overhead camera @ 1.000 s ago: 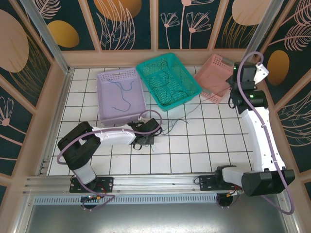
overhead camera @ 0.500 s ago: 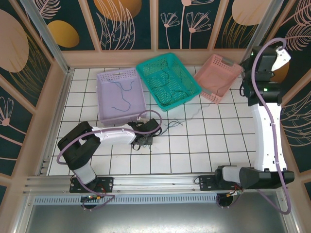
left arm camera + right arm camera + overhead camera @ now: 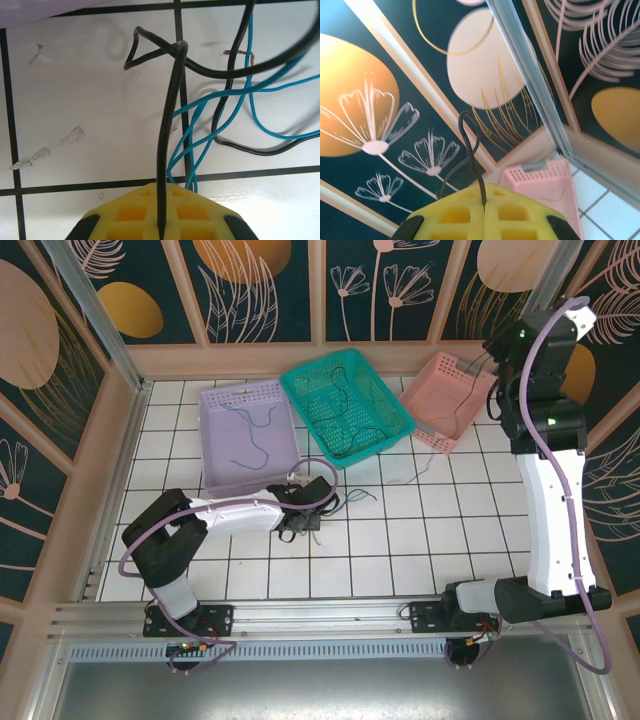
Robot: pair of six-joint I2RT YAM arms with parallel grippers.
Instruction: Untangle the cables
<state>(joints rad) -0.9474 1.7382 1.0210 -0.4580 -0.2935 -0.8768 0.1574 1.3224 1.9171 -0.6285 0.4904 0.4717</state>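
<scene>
Cables point(image 3: 345, 498), blue and black, lie as a loose squiggle on the white tiled table point(image 3: 430, 540) in the top view, just right of the left gripper point(image 3: 303, 528), which sits low on the tiles. One thin black strand point(image 3: 458, 420) slants up over the pink basket point(image 3: 440, 390) to the right gripper point(image 3: 492, 348), held high. Lavender basket point(image 3: 207, 445) and teal basket point(image 3: 385, 388) sit at the far side, with floral wall panels point(image 3: 260, 290) around. Left wrist: yellow fingers point(image 3: 125, 215) clenched on a black cable point(image 3: 167, 130) that runs straight away from them, then kinks left. Blue strands point(image 3: 210, 107) fan right across the tile. Right wrist: fingers point(image 3: 455, 215) clamped on the black strand, which loops upward against the dark floral wall.
</scene>
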